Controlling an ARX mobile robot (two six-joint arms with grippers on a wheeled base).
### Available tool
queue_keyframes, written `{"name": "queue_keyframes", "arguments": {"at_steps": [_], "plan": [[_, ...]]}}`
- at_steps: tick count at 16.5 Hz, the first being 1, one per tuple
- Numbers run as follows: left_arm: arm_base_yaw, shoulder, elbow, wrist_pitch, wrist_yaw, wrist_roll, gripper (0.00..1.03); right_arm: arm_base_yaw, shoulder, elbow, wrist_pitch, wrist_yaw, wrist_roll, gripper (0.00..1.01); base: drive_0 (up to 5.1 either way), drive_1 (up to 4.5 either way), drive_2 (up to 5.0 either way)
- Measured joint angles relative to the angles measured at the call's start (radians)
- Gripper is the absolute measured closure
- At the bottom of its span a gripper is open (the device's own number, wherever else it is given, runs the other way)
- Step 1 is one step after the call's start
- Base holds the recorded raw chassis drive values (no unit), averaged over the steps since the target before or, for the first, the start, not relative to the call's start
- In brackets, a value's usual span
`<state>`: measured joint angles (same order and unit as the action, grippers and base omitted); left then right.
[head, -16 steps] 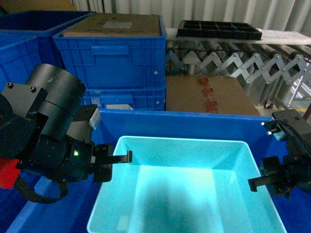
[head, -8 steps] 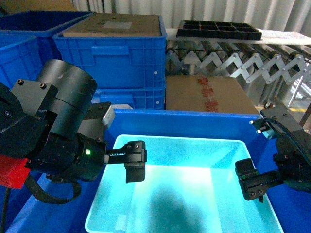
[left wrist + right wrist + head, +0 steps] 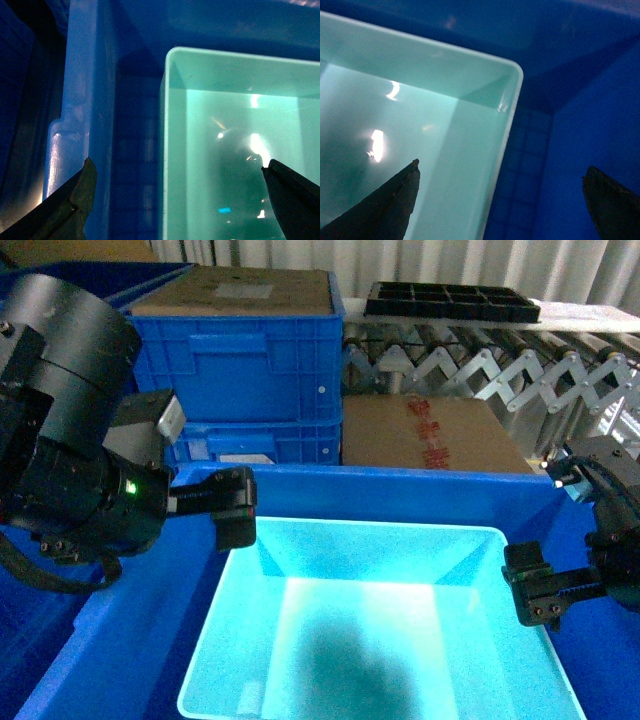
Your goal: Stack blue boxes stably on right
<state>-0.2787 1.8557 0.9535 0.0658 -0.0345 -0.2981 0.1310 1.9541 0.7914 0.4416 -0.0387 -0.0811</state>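
Note:
One of the blue boxes, a light turquoise tub (image 3: 380,640), sits inside a large dark blue crate (image 3: 400,485). My left gripper (image 3: 235,512) is open above the tub's far left corner. In the left wrist view the left gripper (image 3: 177,167) straddles the tub's (image 3: 225,125) left rim, one finger over the crate wall (image 3: 80,75) and one over the tub's inside. My right gripper (image 3: 535,592) is open at the tub's right rim. In the right wrist view the right gripper (image 3: 501,167) spans the tub's (image 3: 395,100) right edge and the crate floor (image 3: 585,100). Neither holds anything.
Dark blue ribbed crates (image 3: 235,360) are stacked behind on the left, topped with cardboard. A brown cardboard box (image 3: 430,435) stands behind the big crate. An extending roller conveyor (image 3: 480,365) with a black tray (image 3: 450,302) runs along the back right.
My left gripper has moved up, staying near the tub's left rim. The right gripper has shifted slightly right and up. The tub stays in place.

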Motion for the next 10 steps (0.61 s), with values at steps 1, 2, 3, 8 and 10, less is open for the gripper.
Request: {"name": "queue_keyframes", "arguments": {"at_steps": [1,2,3,8,10], "plan": [[-0.004,-0.032,0.002,-0.001,0.014,-0.01,0.05,0.008,-0.027,0.0,0.006,-0.007,0.021,0.03,0.0,0.0,0.0],[-0.008,-0.051,0.008,-0.009,0.017,-0.014,0.05,0.014,-0.055,0.0,0.009,-0.015,0.037,0.03,0.0,0.0,0.0],[-0.013,-0.073,0.02,-0.007,0.016,-0.018,0.05,0.018,-0.087,0.011,0.009,-0.015,0.052,0.03,0.0,0.0,0.0],[0.01,-0.363,0.147,0.015,0.003,-0.016,0.05,0.004,-0.377,0.177,-0.016,-0.014,0.116,0.03,0.0,0.0,0.0],[0.014,-0.455,0.159,0.0,-0.031,-0.016,0.05,0.006,-0.468,0.176,-0.039,-0.002,0.137,0.03,0.0,0.0,0.0]]}}
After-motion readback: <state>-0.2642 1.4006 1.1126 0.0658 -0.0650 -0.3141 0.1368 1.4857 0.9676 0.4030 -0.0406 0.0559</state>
